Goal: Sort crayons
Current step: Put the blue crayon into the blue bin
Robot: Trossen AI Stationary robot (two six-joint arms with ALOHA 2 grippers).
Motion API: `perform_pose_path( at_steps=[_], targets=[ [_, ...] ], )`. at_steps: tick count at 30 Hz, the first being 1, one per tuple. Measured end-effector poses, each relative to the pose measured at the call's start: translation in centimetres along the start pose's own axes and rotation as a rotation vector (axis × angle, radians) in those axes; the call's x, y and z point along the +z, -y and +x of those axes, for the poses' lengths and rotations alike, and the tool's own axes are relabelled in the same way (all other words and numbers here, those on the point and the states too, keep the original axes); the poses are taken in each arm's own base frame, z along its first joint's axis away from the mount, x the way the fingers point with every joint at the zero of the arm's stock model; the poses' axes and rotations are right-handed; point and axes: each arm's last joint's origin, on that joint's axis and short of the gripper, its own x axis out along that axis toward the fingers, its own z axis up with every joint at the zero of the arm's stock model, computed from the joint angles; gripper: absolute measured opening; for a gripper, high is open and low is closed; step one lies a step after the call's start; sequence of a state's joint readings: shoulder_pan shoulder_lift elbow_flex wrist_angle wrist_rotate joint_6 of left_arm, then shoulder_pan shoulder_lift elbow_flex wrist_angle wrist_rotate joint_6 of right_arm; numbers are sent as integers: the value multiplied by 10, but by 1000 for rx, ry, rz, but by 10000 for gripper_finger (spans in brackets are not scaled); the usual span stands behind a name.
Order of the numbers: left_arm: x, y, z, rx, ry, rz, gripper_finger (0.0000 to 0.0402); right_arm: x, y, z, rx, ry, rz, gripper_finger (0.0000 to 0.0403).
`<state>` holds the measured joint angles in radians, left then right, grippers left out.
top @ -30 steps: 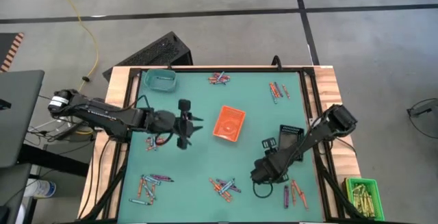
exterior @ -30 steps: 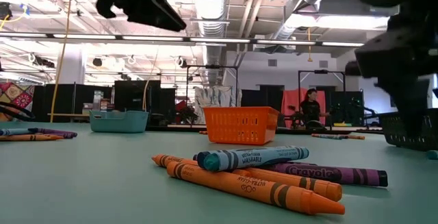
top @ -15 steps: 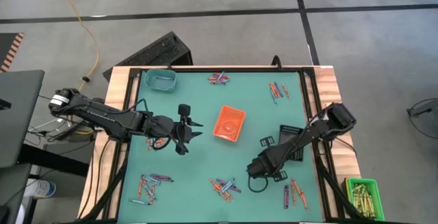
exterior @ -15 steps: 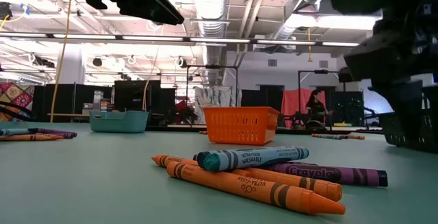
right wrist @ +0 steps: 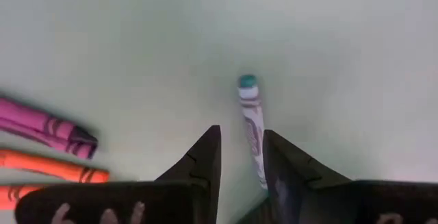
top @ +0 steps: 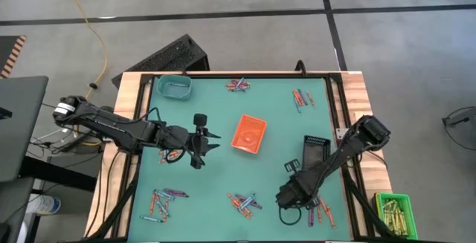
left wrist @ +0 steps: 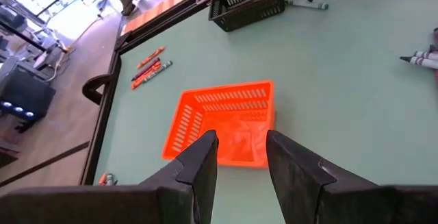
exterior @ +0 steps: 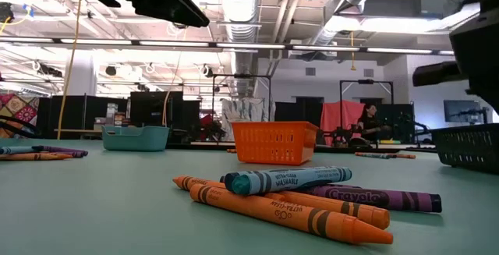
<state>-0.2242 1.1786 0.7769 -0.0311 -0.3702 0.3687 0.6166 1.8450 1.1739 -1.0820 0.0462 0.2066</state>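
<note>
Waxy, paper-wrapped crayons (exterior: 288, 200) lie in small loose clusters across the matte green desk (top: 223, 117): near the front edge, at the left front, at the far edge and at the right. Each is a thin stiff cylinder with a blunt cone tip; judge them light, smooth enough to roll, and liable to snap if squeezed near an end, so take hold across the middle of the wrapper.

Your right pincer (right wrist: 241, 157) is low over the desk at the right front, its fingers narrowly parted around a teal-tipped crayon (right wrist: 250, 114); whether they are touching it you cannot tell. A pink crayon (right wrist: 48, 125) and orange ones lie just beside it.

Your left pincer (left wrist: 241, 157) hovers left of centre, fingers partly open with nothing visible between them, facing the slotted orange plastic basket (left wrist: 226, 118). A teal basket (top: 173, 87) and a black basket (top: 314, 151) sit well apart.
</note>
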Motion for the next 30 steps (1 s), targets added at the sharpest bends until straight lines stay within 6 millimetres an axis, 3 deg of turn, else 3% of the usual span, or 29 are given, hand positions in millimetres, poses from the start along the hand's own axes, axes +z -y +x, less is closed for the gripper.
perform_pose_path(
  at_steps=[12,22,30],
  targets=[
    [3,9,-3,-31,17,-3,116,-1,7,16,14,18,30,93],
    [4,10,-4,-35,20,2,116,4,5,16,63,65,39,7],
    [4,10,-4,-49,26,1,116,22,2,-3,99,173,58,2]
  ],
)
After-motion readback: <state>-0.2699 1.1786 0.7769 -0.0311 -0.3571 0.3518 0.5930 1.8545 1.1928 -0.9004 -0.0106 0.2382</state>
